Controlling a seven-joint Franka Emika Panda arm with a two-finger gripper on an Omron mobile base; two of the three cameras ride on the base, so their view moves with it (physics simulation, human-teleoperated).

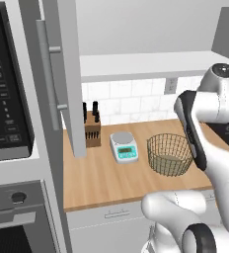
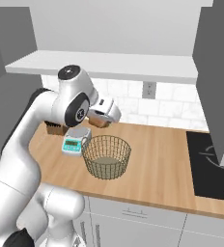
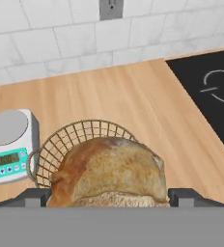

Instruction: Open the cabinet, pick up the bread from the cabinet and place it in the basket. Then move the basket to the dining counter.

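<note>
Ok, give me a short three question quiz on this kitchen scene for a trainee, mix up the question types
1. True or false: the round golden-brown bread bun already lies in the tan wire-mesh basket.
2. What sits between the dark wooden knife block and the basket on the light wood worktop? A) white kitchen scale with teal panel B) kettle C) plate
3. Fill in: the two-finger gripper holds the bun above the ____.

Key: 1 false, the bun is between the fingers over the basket. 2 A, the scale. 3 basket.
</note>
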